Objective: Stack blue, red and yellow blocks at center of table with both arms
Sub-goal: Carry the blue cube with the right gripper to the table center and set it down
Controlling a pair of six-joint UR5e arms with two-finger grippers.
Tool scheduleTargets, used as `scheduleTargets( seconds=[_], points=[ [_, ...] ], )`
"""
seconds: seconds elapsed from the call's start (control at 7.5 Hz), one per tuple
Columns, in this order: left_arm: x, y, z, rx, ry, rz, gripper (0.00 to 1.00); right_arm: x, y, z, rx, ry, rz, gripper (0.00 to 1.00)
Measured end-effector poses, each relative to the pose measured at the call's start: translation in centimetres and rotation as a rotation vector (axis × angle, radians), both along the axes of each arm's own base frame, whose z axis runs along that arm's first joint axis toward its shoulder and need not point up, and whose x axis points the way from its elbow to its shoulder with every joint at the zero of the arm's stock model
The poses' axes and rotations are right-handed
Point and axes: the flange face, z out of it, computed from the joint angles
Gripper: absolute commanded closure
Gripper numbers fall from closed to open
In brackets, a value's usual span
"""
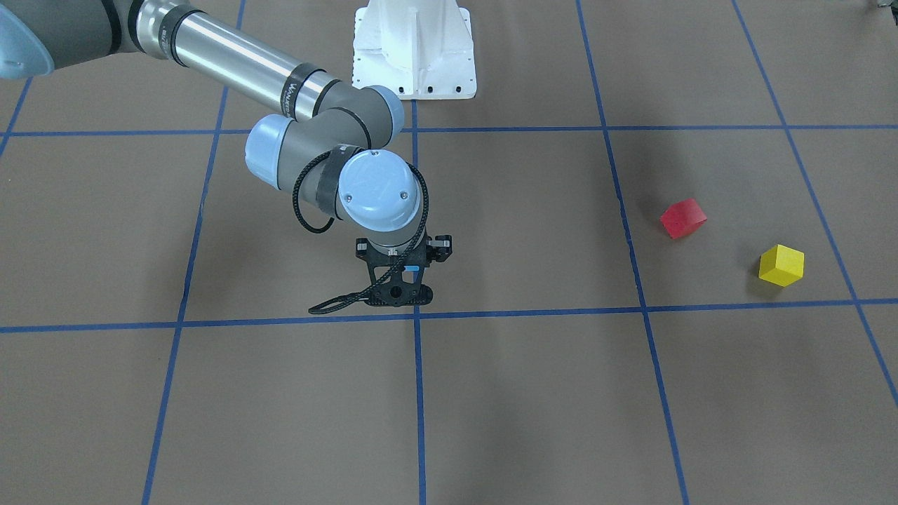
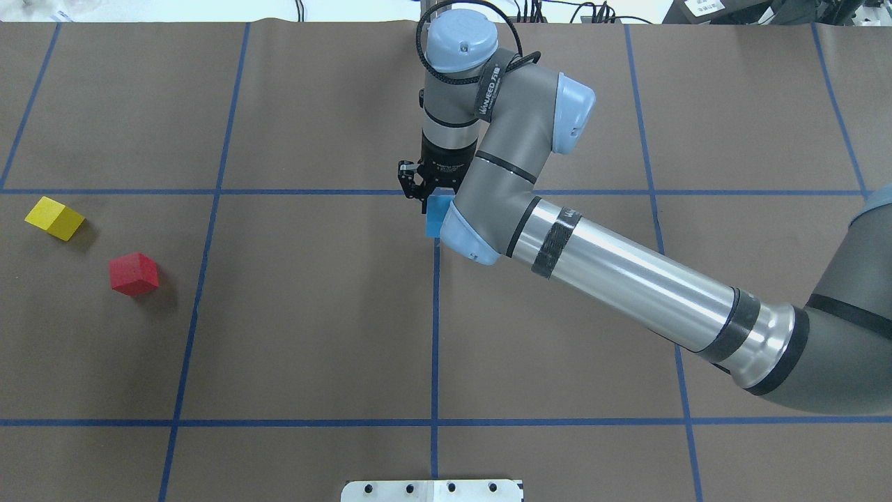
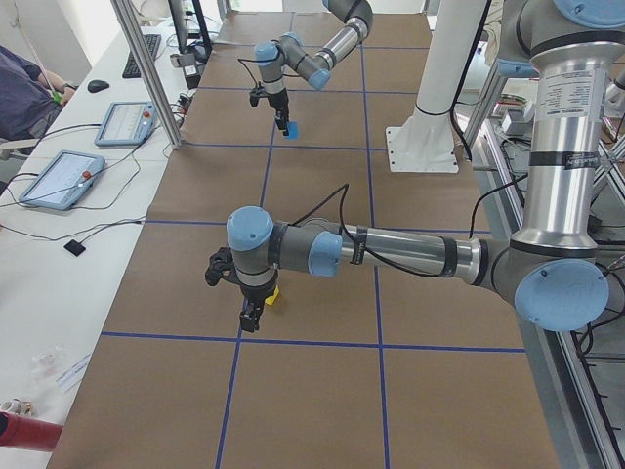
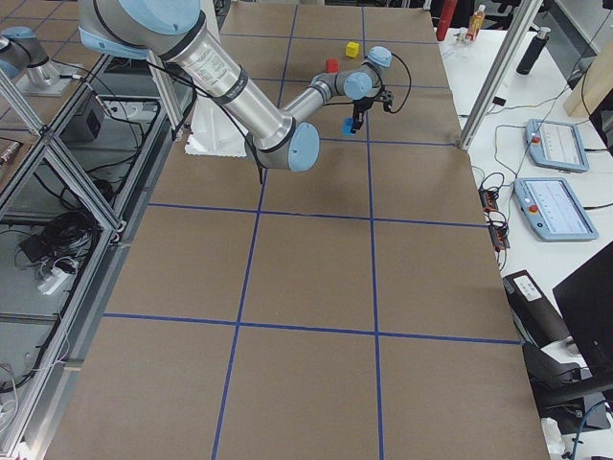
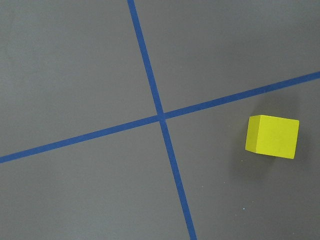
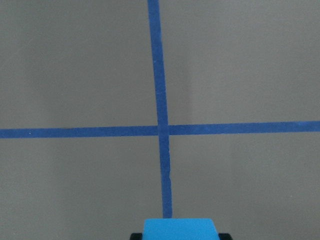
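While the right arm reaches to the middle of the tabletop in the front-facing view, its jaws point straight down near a crossing of blue tape. Only a sliver of the blue block shows under the wrist. The red block and yellow block sit near each other but apart, well off toward the robot's left, and a white pedestal stands on the robot's side. From overhead, the jaws are clamped on the blue block, which hangs over a tape line just beside the central crossing and is partly hidden by an arm joint. Red and yellow lie at the tabletop's left, yellow farther out. From the left end, the left arm stretches over the tabletop with its jaws pointing down just beside the yellow block; whether they are apart or together cannot be told. A person's sleeve and a tablet show at the side. From the right end, the blue block hangs under the right arm's jaws, clear of the tabletop. Red and yellow sit beyond it. The left wrist camera shows the yellow block alone near a tape crossing. The right wrist camera shows the blue block at the bottom edge between black jaw tips, with a tape crossing ahead.
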Motion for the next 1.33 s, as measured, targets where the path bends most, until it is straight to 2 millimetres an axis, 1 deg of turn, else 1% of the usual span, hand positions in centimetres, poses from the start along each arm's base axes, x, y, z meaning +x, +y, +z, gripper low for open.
scheduleTargets(
  seconds=[0.13, 0.27, 0.8, 0.93, 1.07, 1.2, 1.33],
  points=[
    [0.0, 0.0, 0.0, 0.000, 0.000, 0.000, 0.00, -1.1, 0.8, 0.3, 0.011, 0.011, -0.006, 1.00],
    [0.0, 0.0, 0.0, 0.000, 0.000, 0.000, 0.00, -1.7, 1.2, 0.6, 0.017, 0.016, -0.009, 1.00],
    [0.0, 0.0, 0.0, -0.001, 0.000, 0.000, 0.00, -2.7, 1.8, 0.7, 0.026, 0.009, -0.016, 1.00],
    [0.0, 0.0, 0.1, -0.002, 0.000, 0.000, 0.00, -2.8, 1.9, 0.8, 0.026, 0.009, -0.018, 0.78],
    [0.0, 0.0, 0.1, -0.002, 0.000, 0.000, 0.00, -2.9, 2.0, 0.8, 0.025, 0.010, -0.019, 0.43],
    [0.0, 0.0, 0.1, -0.003, 0.000, 0.000, 0.00, -2.9, 2.0, 1.0, 0.025, 0.011, -0.020, 0.20],
    [0.0, 0.0, 0.1, -0.003, 0.000, 0.000, 0.00, -2.9, 2.1, 1.2, 0.025, 0.012, -0.021, 0.02]
  ],
)
